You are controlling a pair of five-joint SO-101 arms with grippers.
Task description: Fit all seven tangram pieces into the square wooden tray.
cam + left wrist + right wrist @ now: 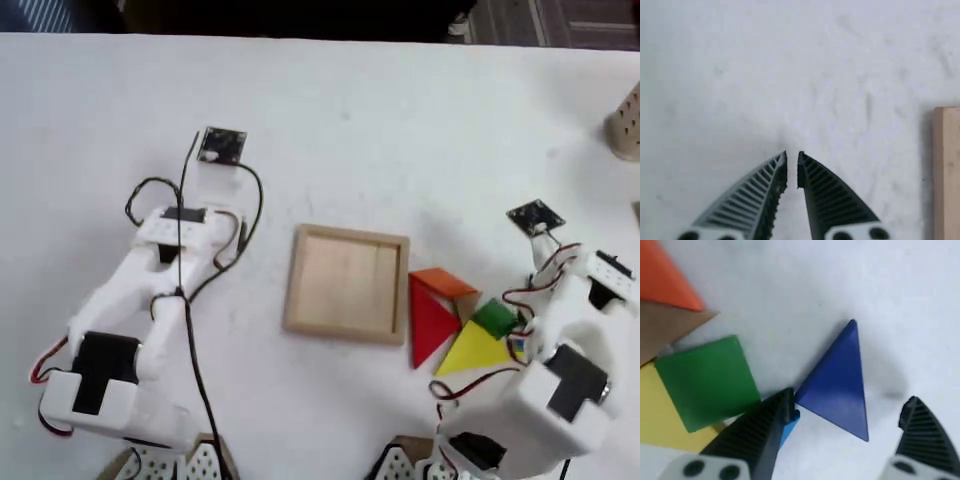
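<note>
Two white arms stood at a white table, one at the lower left of the high view and one at the lower right. Between them, near the middle of the frame, lay the square wooden tray, flat and with nothing in it.

All the coloured pieces sat outside the tray, clustered just right of it. A red triangle lay close beside the tray's right edge, with an orange piece touching its upper side. A yellow triangle lay to the lower right of the red one, and a green square rested against the yellow triangle's upper edge, next to the right arm.

In the left wrist view, the left gripper hung over bare table with its fingers drawn in to a narrow slit and nothing between them. The tray's edge showed off to one side, well apart from the tips.

In the right wrist view, the right gripper was spread wide over a dark blue triangle that lay flat on the table. One fingertip sat just beside a corner of that triangle, while the other stood apart from its far edge. A lighter blue piece peeked out from under the nearer finger. Beside it were the green square, the yellow triangle, a brown piece and the orange piece.

A tan perforated object stood at the right edge of the high view.
</note>
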